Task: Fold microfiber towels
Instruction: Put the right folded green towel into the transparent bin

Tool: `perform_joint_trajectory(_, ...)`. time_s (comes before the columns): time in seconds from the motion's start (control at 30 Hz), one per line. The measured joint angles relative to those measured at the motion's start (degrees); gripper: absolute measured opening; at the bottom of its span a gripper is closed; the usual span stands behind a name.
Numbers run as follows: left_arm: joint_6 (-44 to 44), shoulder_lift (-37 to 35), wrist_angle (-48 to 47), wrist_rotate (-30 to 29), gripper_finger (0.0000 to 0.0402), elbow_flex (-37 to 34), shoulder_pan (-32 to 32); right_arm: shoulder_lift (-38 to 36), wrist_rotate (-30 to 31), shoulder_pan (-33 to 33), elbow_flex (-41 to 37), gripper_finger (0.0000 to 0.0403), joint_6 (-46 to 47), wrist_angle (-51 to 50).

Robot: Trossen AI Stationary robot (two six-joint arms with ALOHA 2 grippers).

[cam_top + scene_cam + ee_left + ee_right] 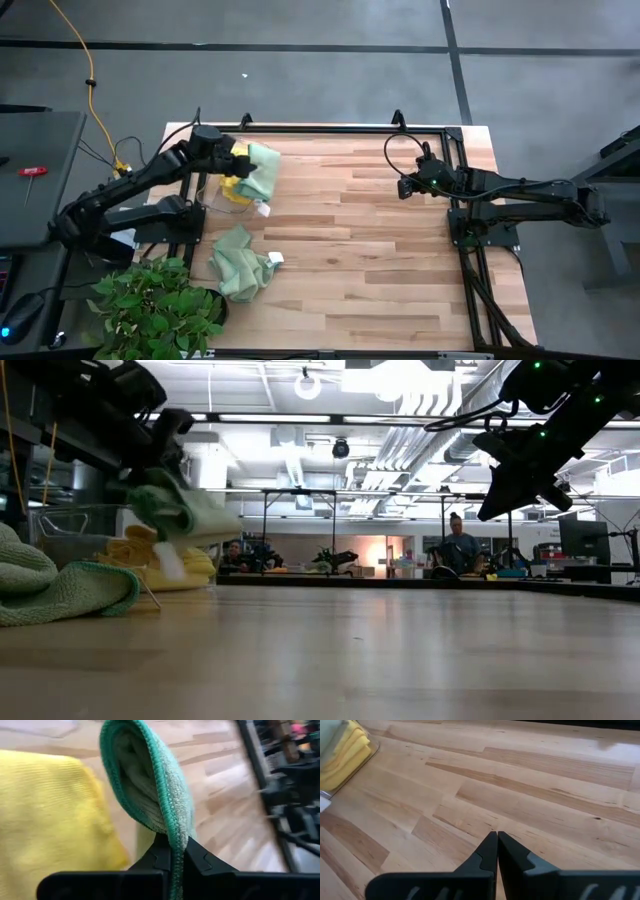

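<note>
My left gripper (176, 851) is pinched on the hem of a sage green towel (262, 164), which hangs off the fingers above the yellow towels (236, 186) in the clear bin (228, 205) at the table's (380, 250) left rear. The low view shows the cloth clear of the pile, its white tag dangling. To do this well, I'd keep it over the yellow towels in the bin before lowering, high enough that the tail doesn't drag the yellow ones out (they sit loose, I'd judge), then lay it flat with the held hem leading.

My right gripper (497, 845) hovers over bare boards at the right rear, fingers pressed together and holding nothing; it should spread before helping flatten a corner.

A second green towel (240, 265) lies crumpled near the front left, beside the plant (155, 305).
</note>
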Motion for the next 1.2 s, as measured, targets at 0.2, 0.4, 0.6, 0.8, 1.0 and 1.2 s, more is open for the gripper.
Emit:
perform_joint_trajectory(0.2, 3.7, 0.0, -2.0, -1.3, 0.0000, 0.0, 1.7, 0.0, -0.1, 0.0, 0.0, 0.0004, 1.0, 0.0)
perform_joint_trajectory(0.4, 7.3, 0.1, -6.4, -4.5, 0.0000, 2.7, 3.0, 0.0, -0.6, 0.0, 0.0, 0.0004, 1.0, 0.0)
perform_joint_trajectory(0.6, 14.2, 2.6, -16.5, -11.8, 0.0000, 6.7, 3.1, 0.0, -0.6, 0.0, 0.0, 0.0004, 1.0, 0.0)
perform_joint_trajectory(0.8, 19.1, 7.4, -17.6, -15.1, 0.0000, 6.8, 3.0, 0.0, -0.6, 0.0, 0.0, 0.0004, 1.5, 0.0)
perform_joint_trajectory(1.0, 21.5, 11.6, -13.9, -18.3, 0.0001, 6.8, 3.0, 0.0, -0.7, 0.0, 0.0, 0.0004, 2.2, 0.0)
perform_joint_trajectory(1.2, 25.1, 12.3, -15.8, -24.0, 0.0001, 6.8, 3.0, 0.0, -1.2, 0.0, 0.0, 0.0004, 2.4, 0.0)
